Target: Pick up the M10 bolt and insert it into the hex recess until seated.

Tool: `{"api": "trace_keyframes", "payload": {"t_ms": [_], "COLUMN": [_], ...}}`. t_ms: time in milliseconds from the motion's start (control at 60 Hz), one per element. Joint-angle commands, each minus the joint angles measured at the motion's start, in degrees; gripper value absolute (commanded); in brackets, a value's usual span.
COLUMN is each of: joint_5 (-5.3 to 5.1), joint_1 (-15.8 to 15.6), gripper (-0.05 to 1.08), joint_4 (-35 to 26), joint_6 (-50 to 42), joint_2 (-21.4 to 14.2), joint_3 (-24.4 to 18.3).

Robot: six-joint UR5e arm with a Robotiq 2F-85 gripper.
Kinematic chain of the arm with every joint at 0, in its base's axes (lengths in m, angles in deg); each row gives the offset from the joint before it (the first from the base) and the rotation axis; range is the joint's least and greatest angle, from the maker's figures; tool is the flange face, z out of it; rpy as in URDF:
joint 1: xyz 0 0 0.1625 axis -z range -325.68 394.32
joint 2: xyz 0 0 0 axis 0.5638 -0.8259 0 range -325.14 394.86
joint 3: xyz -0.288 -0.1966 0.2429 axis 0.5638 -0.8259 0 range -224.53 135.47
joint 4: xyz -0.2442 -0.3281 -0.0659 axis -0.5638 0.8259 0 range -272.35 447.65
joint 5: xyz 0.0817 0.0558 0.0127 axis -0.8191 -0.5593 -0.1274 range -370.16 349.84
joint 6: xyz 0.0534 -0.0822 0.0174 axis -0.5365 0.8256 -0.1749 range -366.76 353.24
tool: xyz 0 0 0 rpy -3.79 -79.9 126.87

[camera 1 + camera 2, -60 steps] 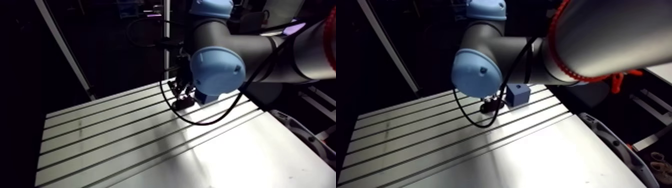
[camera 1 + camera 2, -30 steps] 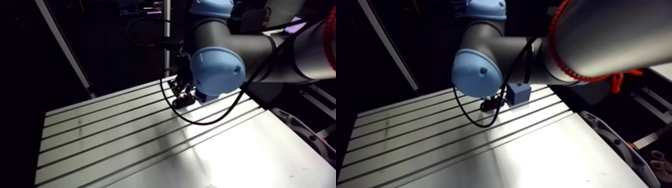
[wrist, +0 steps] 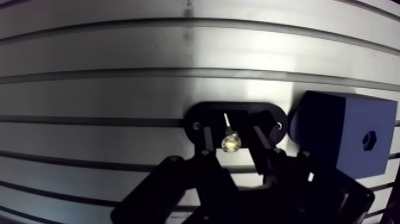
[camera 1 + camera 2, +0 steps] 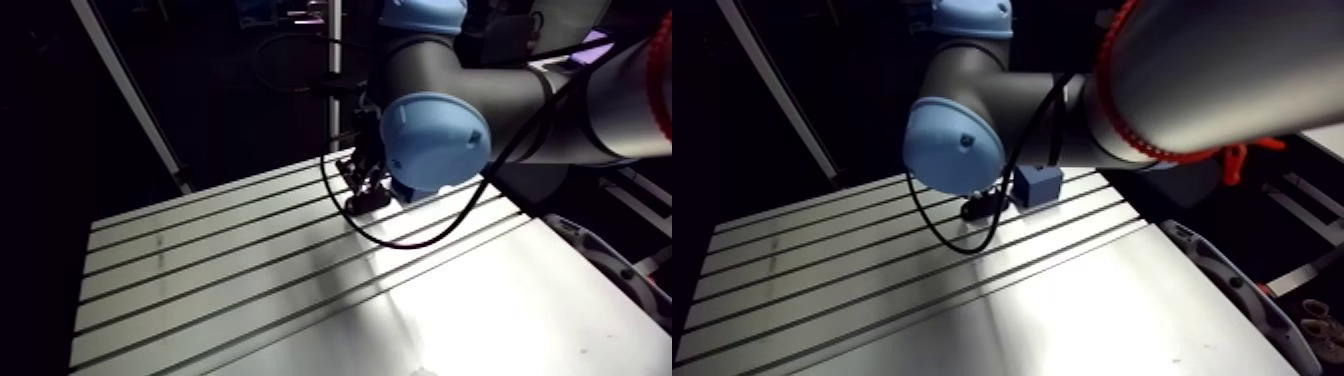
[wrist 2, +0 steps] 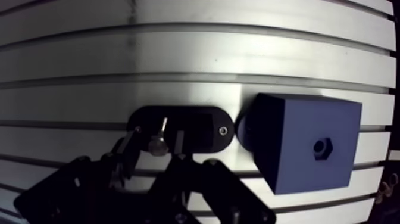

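In the wrist view the bolt (image 3: 230,142), with a shiny head, stands in a black oval holder plate (image 3: 196,119) on the table. My gripper (image 3: 231,138) is down over it, one dark finger on each side of the head. A narrow gap shows between the bolt and each finger (image 3: 206,143), so the gripper is open around it. Beside the holder sits a blue block (image 5: 306,149) with a small hex recess (image 5: 322,146) in the face turned toward the camera. In the arm view the gripper (image 4: 366,200) hangs low over the table's far part, next to the blue block (image 4: 1038,186).
The slotted aluminium table (image 4: 200,280) stretches wide toward the front. The block stands close on one side of the gripper. The arm's blue joint cap (image 4: 435,140) hides part of the block in the left arm view.
The arm view has shifted slightly as a whole. The gripper stays over the holder and the blue block has not moved.
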Motion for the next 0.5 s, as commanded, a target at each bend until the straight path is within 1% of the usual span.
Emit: {"api": "trace_keyframes", "payload": {"t_ms": [17,500], "joint_5": [0.08,0.09], "joint_1": [-0.01,-0.01], "gripper": [0.57,0.59], "joint_4": [-0.04,-0.05], "joint_6": [0.02,-0.07], "joint_2": [0.27,0.28], "joint_3": [-0.06,-0.15]}}
